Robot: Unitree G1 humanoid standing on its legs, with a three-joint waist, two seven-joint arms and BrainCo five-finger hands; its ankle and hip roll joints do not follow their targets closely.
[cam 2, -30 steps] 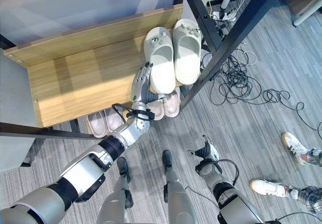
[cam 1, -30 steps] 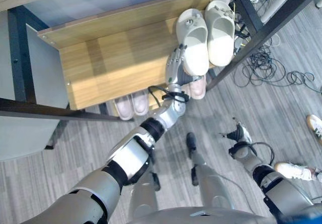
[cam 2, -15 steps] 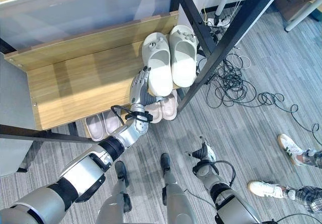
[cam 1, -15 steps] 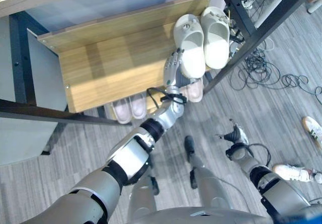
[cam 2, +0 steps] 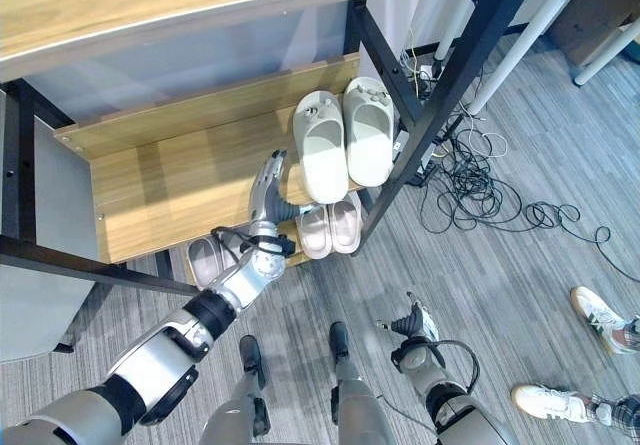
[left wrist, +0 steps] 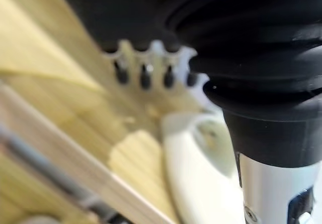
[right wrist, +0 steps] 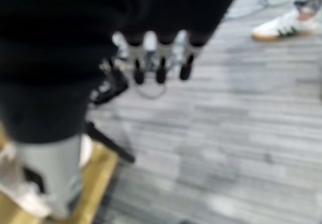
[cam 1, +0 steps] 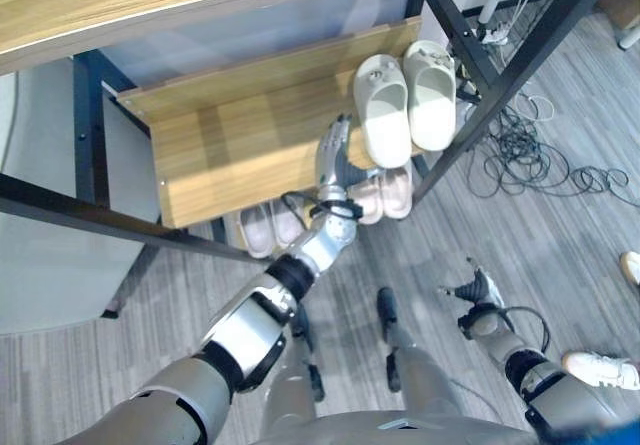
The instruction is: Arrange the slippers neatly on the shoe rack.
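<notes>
The wooden shelf (cam 1: pixel 240 145) of the shoe rack is mostly bare on its left side, with a black frame post (cam 1: pixel 88 115) standing at that end. Moving right, the left hand (cam 1: pixel 331 155) reaches up over the front edge of the shelf, its fingers straight and close together, holding nothing; in the left wrist view the dark fingertips (left wrist: pixel 145 77) point across the wood just beside the nearer slipper — it looks like the flat hand is placed there to nudge the slipper sideways rather than lift it, though I cannot tell whether it touches.

Right of the hand, the two cream slippers (cam 1: pixel 405 105) lie side by side at the right end of the shelf, toes to the back, heels near the front edge, nearly parallel. So the pair seems about in place, with only small straightening left. Below them, on a lower level, sit two pairs of pink slippers (cam 1: pixel 384 193) — likely already stored.

Further right, the right hand (cam 1: pixel 478 292) hangs low over the grey floor (cam 1: pixel 560 225), fingers relaxed and empty. A person's white shoe (cam 2: pixel 548 401) stands on the floor at the far right.
</notes>
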